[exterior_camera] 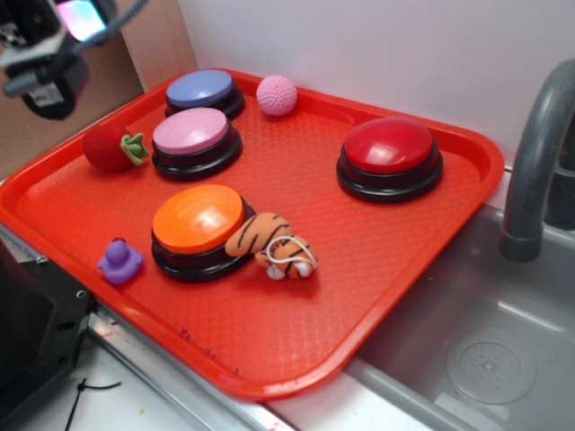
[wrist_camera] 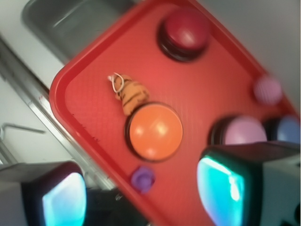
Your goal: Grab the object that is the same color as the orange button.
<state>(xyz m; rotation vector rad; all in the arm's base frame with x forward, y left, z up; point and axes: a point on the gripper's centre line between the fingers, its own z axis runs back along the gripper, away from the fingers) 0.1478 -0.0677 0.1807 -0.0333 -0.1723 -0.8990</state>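
While leaning on the orange button [exterior_camera: 197, 218] | tiger [exterior_camera: 271, 243] lies head toward front-right | fingers [wrist_camera: 218, 188] spread wide, empty.

A plain white wall [exterior_camera: 359, 45] stands behind a grey metal sink [exterior_camera: 476, 350] with a curved grey faucet [exterior_camera: 535, 153].

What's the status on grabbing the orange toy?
Gripper open, high above tray. Tiger untouched, leaning on orange button. Nothing blocking it.
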